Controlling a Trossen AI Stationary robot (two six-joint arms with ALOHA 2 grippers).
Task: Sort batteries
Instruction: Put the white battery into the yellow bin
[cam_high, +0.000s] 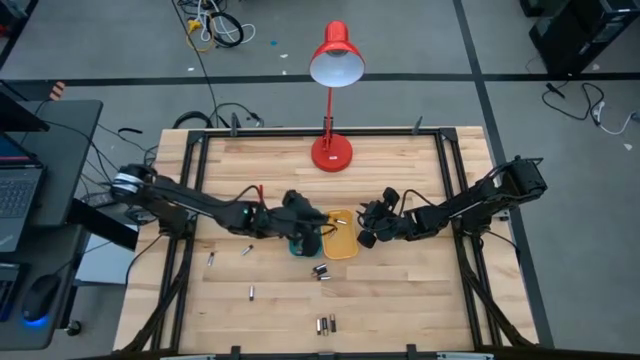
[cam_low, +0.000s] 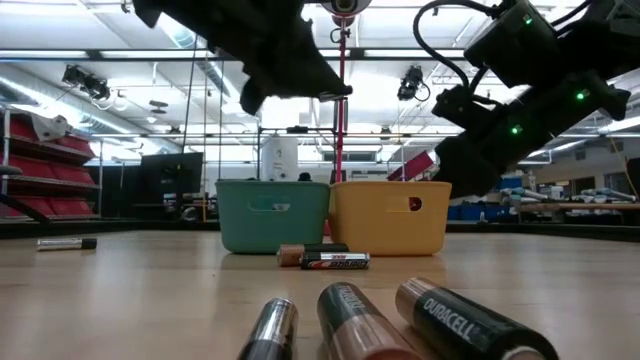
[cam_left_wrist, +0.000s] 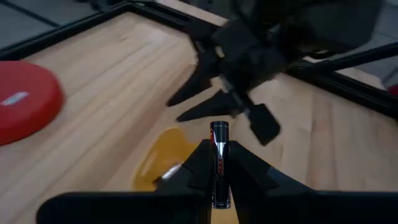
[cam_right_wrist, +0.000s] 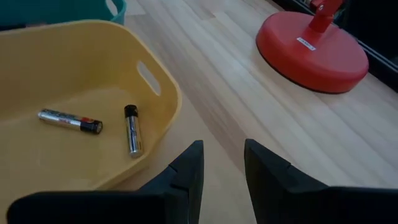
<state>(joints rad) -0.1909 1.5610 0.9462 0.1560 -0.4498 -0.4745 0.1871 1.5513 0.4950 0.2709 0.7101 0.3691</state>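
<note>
My left gripper (cam_high: 305, 222) hangs over the teal tray (cam_high: 298, 244) and the yellow tray (cam_high: 340, 235) at the table's middle, shut on a slim dark and silvery battery (cam_left_wrist: 219, 146). In the left wrist view the yellow tray (cam_left_wrist: 155, 165) lies below the fingers. My right gripper (cam_right_wrist: 222, 165) stands open just right of the yellow tray's rim (cam_right_wrist: 171, 93), nothing between its fingers. Two batteries (cam_right_wrist: 132, 129) (cam_right_wrist: 69, 120) lie flat on the yellow tray's floor. Loose batteries (cam_high: 320, 270) (cam_high: 325, 323) (cam_high: 251, 292) lie on the wood nearer the front edge. My left gripper pinches the battery by its long sides (cam_left_wrist: 218, 168) between its two fingers. The battery lies along the fingers, and its free end (cam_left_wrist: 219, 129) sticks out past the fingertips. It is lifted clear, above the trays.
A red desk lamp stands at the table's far middle, its base (cam_high: 331, 153) behind the trays. More loose batteries (cam_high: 211, 258) (cam_high: 246, 250) lie left of the teal tray. In the low view several batteries (cam_low: 345, 320) lie close in front of both trays (cam_low: 272, 213).
</note>
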